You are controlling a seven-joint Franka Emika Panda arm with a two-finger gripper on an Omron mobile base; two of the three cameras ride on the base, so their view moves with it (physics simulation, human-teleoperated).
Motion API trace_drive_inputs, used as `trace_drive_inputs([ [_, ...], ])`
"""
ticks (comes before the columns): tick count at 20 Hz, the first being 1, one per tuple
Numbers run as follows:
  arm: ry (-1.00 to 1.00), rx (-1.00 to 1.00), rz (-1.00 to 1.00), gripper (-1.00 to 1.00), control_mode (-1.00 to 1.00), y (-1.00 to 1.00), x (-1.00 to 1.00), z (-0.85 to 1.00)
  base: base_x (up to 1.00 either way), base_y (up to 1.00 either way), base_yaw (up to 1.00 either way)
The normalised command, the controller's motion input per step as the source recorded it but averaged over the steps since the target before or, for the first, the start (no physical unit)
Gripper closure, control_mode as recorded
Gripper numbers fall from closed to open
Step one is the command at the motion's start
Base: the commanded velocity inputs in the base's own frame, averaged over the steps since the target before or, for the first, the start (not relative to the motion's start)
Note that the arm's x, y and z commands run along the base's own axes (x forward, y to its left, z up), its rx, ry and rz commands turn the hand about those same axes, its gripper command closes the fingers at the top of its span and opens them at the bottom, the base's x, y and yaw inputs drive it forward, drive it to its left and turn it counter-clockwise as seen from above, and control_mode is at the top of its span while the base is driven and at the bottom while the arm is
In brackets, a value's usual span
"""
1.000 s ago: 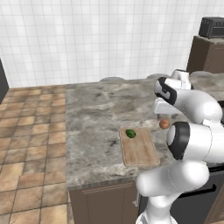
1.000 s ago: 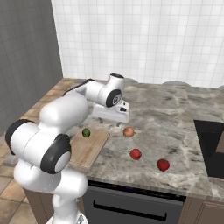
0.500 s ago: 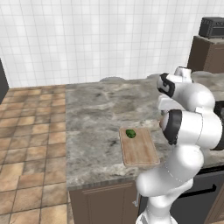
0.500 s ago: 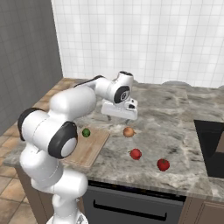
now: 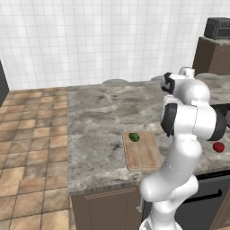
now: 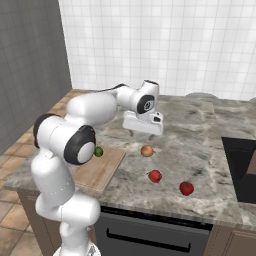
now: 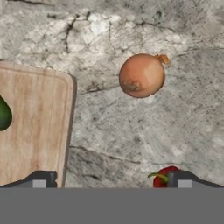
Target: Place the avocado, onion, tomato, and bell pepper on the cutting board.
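Note:
My gripper (image 6: 142, 133) hangs open and empty over the counter, high up, a little in front and to the left of the onion (image 6: 146, 150). In the hand view the tan-orange onion (image 7: 142, 75) lies ahead of the open gripper (image 7: 111, 181), toward its right fingertip (image 7: 181, 180). The dark green avocado (image 6: 99, 151) lies on the wooden cutting board (image 6: 95, 170), and it peeks in at the hand view's left edge as the avocado (image 7: 3, 114) on the cutting board (image 7: 30, 127). The red bell pepper (image 7: 164, 174) with its green stem sits by the right fingertip, in front of the onion as the bell pepper (image 6: 155, 175). The tomato (image 6: 186, 188) lies further right.
The grey stone counter (image 6: 200, 125) stretches right to a dark cooktop (image 6: 242, 165). In the left base view my own arm hides the onion, while the cutting board (image 5: 143, 155), the avocado (image 5: 134, 137) and the tomato (image 5: 218, 147) show. A toaster oven (image 5: 218, 28) stands on a cabinet at the back right.
The arm has swung right, from above the board's far end to above the counter near the onion. The jaws stayed open and the vegetables have not moved.

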Motion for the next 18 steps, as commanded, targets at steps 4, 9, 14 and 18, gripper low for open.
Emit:
trace_drive_inputs([
  [4, 0.1, 0.0, 0.0, -1.0, -1.0, -0.01, 0.24, -0.32, 0.0, 0.0, 0.0],
  [9, 0.04, 0.0, 0.0, -1.0, -1.0, 0.0, 0.24, -0.21, 0.0, 0.0, 0.0],
  [14, 0.0, 0.0, 0.0, -1.0, -1.0, -0.03, 0.12, 0.0, 0.0, 0.0, 0.0],
  [18, 0.0, 0.0, 0.0, -1.0, -1.0, -0.03, 0.09, -0.05, 0.0, 0.0, 0.0],
])
